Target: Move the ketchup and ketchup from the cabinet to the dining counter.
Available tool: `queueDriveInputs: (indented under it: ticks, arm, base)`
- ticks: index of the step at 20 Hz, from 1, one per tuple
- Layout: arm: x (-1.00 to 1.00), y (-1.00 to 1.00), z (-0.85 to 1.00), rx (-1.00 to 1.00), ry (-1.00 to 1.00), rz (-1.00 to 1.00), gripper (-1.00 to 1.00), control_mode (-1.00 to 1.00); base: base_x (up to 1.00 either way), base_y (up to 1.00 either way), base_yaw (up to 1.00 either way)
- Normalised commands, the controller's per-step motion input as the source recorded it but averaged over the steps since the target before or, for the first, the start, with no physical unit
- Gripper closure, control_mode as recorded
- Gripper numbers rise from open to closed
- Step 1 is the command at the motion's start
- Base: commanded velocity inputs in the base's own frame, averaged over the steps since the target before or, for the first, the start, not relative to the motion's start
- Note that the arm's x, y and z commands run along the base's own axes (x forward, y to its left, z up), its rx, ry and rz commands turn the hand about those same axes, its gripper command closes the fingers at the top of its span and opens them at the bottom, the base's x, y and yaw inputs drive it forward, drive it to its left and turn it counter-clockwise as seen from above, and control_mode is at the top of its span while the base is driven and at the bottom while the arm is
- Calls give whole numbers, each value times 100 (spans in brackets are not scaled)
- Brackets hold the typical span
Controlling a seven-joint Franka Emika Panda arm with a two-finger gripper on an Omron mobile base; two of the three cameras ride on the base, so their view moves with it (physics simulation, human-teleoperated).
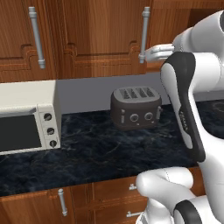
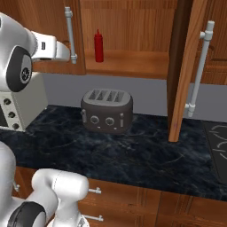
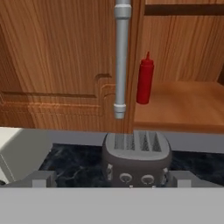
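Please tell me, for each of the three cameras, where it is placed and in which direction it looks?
Left base view: behind the arm's left, facing the toaster and toaster oven; arm at right.
Right base view: behind its right, facing the open cabinet with one ketchup bottle; arm at left.
Hand view: on the hand, facing the bottle; the open gripper at bottom.
All share the toaster.

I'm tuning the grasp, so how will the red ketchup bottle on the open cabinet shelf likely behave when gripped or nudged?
The ketchup bottle is tall and narrow on a small base, so a nudge near its top would probably tip it. Its smooth, round body may slip or turn between the jaws. It stands alone on the shelf, so nothing would stop a fall.
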Motion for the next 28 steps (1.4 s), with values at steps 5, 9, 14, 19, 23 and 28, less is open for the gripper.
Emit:
queueDriveInputs:
  ticks: [5,9,14,19,23,28]
  arm:
    - [43,0,0,0,0,0,-100,-100]
    - [41,0,0,0,0,0,-100,-100]
    - [25,0,-6,0,-15,0,-100,-100]
    - [10,3,-2,0,-29,0,-100,-100]
    - [17,7,0,0,-14,0,-100,-100]
    - [27,3,0,0,1,0,-100,-100]
  base:
    - [0,0,0]
    - [0,0,0]
    - [0,0,0]
    - [0,0,0]
    - [0,0,0]
    - [0,0,0]
